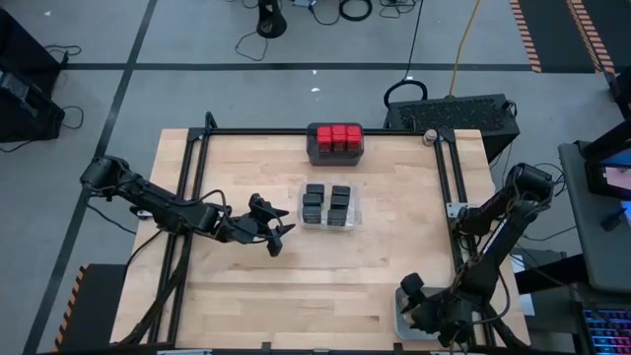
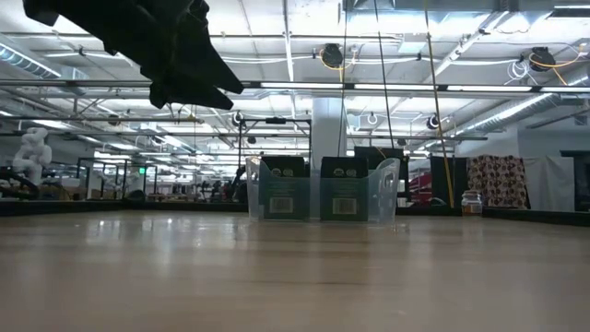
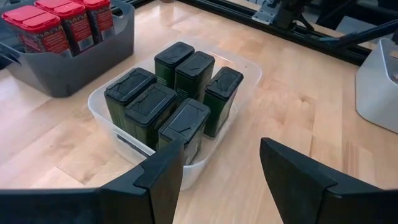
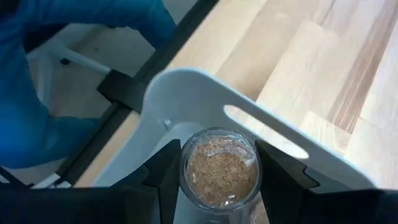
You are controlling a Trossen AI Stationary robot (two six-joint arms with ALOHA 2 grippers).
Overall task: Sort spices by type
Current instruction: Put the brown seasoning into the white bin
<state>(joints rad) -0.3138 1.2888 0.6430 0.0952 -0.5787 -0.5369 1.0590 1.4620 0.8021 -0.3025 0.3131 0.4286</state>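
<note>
Red-topped spices [image 1: 335, 136] stand in a dark grey tray [image 1: 314, 150] at the table's far edge. Black boxy spices [image 3: 168, 102] fill a clear tray [image 1: 355, 209] at mid table. My left gripper [image 3: 221, 171] is open and holds nothing, just left of that tray, also in the high view [image 1: 278, 237]. At the near right corner my right gripper [image 1: 419, 308] is shut on a round clear jar [image 4: 219, 168] of brownish grains, over a pale grey tray [image 4: 186, 93]. Another jar [image 1: 430, 135] stands on the table at the far right. My right gripper pinches the jar's round side wall [image 4: 186, 171] between its two fingers, one on either side. The fingers slant down from above. The jar sits within the pale grey tray's outline; I cannot tell whether it rests on the tray's floor.
A black frame rail [image 1: 449, 187] runs along the table's right side, and another [image 1: 187, 197] along its left. A person's blue trouser legs show beyond the table's near right corner. Bare wood lies across the near half of the table [image 1: 315, 296].
</note>
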